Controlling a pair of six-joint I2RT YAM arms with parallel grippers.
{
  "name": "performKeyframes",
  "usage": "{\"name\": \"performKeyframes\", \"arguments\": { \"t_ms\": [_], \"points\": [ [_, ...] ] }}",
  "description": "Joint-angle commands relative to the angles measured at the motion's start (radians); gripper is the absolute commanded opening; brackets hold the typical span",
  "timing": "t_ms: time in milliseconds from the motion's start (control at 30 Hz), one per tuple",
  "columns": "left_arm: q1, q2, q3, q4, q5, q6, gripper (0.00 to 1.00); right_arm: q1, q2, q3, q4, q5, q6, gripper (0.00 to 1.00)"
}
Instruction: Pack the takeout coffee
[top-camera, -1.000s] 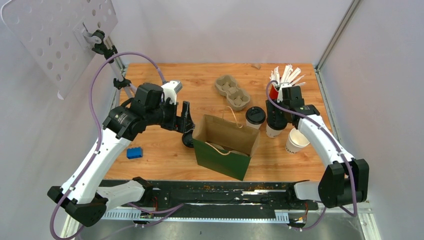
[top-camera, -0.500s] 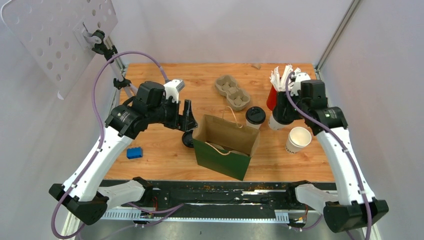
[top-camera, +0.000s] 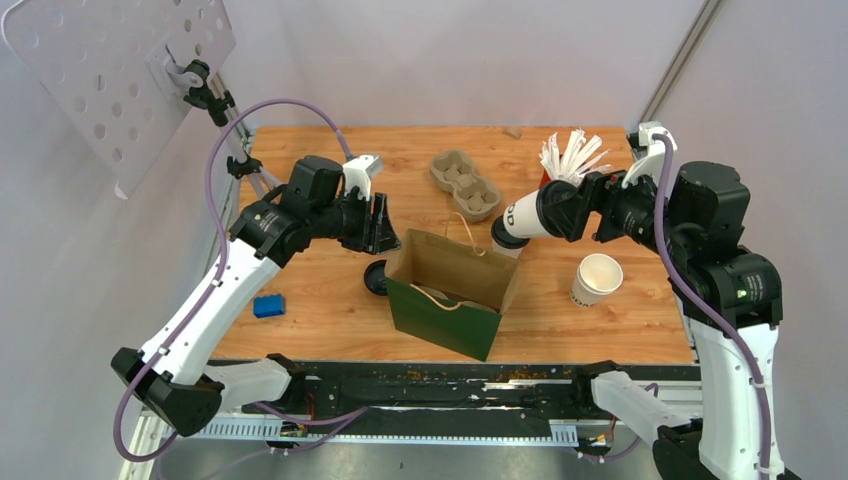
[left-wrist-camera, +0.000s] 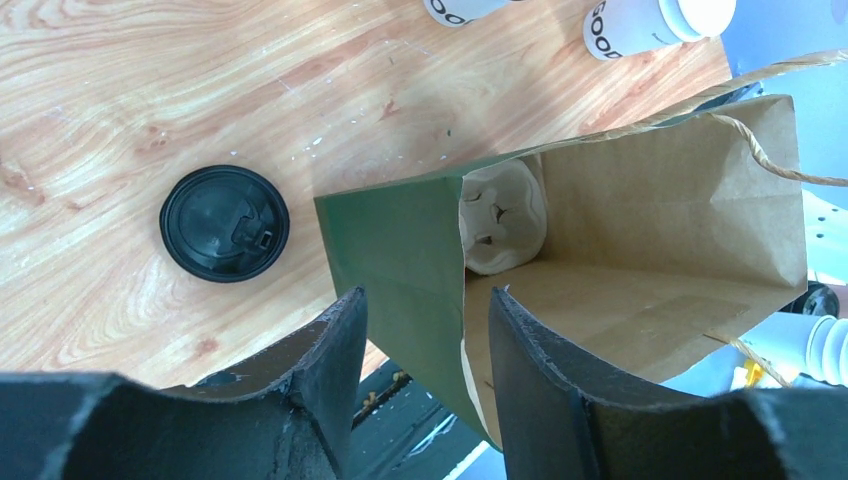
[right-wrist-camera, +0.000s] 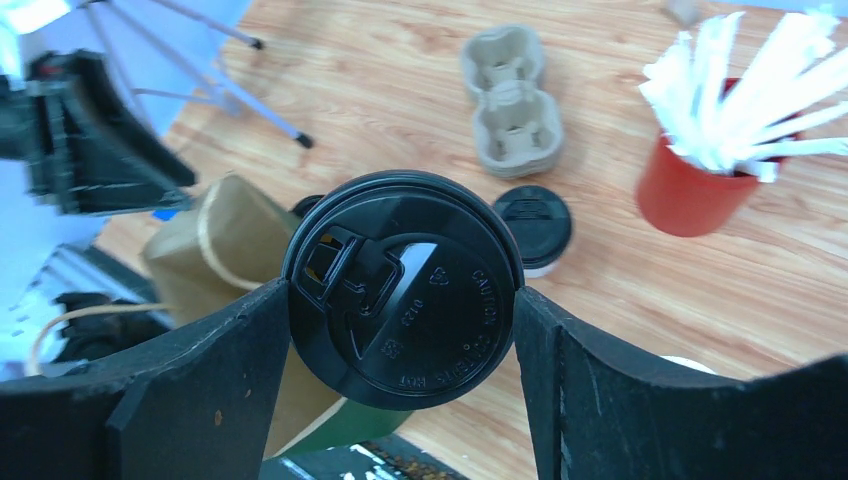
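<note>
bag wall straddled by part-open left claw, likely for steadying | lidded cup gripped sideways by right claw, aimed bagward

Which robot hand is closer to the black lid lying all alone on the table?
Left. The left gripper hangs close by the loose lid, at the bag's edge. The right gripper is far off on the bag's other side, holding a lidded cup.
</note>
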Motion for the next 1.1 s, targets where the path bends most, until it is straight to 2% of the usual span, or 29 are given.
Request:
{"name": "performKeyframes", "arguments": {
  "t_ms": [0,267,600,833,933,1067],
  "points": [
    [-0.005,0.004,0.0,0.051,0.029,0.01,0.54,0.006,-0.025,0.032,-0.002,-0.199,0.089,0.58],
    [-0.015,0.042,0.014,0.029,0.01,0.025,0.51,0.016,-0.14,-0.136,0.152,-0.445,0.192,0.57],
    [-0.022,0.069,0.023,0.05,0.041,-0.008,0.31,0.03,-0.171,-0.221,0.176,-0.511,0.176,0.57],
    [-0.023,0.073,0.009,0.058,0.07,-0.026,0.06,0.112,-0.158,-0.273,0.196,-0.45,0.135,0.57],
    [-0.023,0.071,0.005,0.07,0.081,-0.037,0.0,0.244,-0.149,-0.286,0.201,-0.31,0.107,0.57],
    [-0.022,0.056,-0.017,0.118,0.106,-0.074,0.0,0.47,-0.101,-0.288,0.203,-0.095,0.06,0.57]
  ]
}}
